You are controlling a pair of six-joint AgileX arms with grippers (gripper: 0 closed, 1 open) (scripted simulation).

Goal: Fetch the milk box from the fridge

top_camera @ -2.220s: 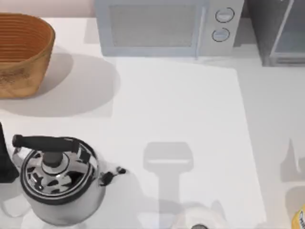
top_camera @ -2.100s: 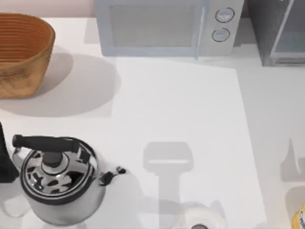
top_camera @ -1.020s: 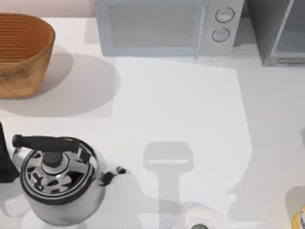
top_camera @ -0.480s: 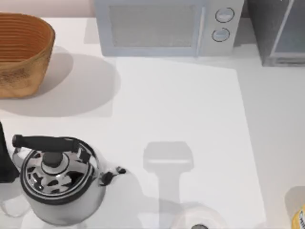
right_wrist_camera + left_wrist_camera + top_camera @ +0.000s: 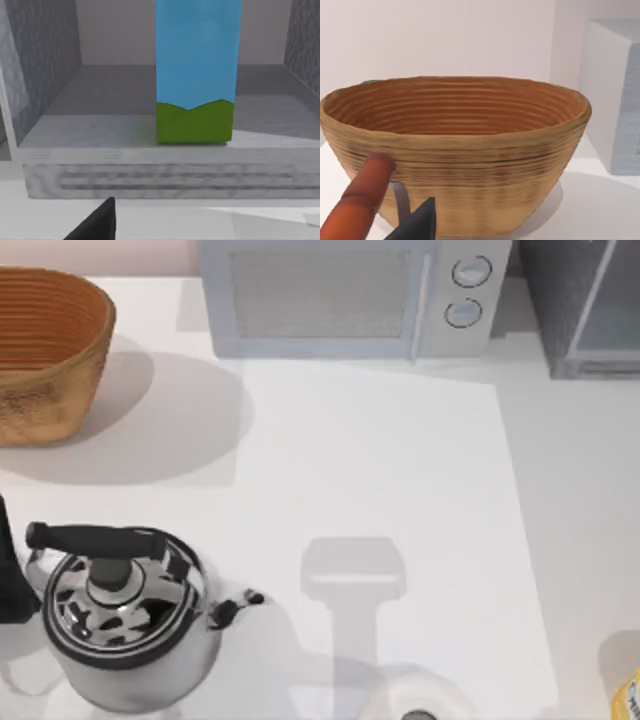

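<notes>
Where fridge [image 5: 45, 100] gapes: milk box [image 5: 195, 75] upright

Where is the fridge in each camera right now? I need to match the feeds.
Top view: fridge at the back right corner, right of the microwave.
Right wrist view: its open interior straight ahead, milk box standing inside.
Left wrist view: faces the wicker basket and the microwave's side.
Shared landmark: the microwave, between basket and fridge.
</notes>
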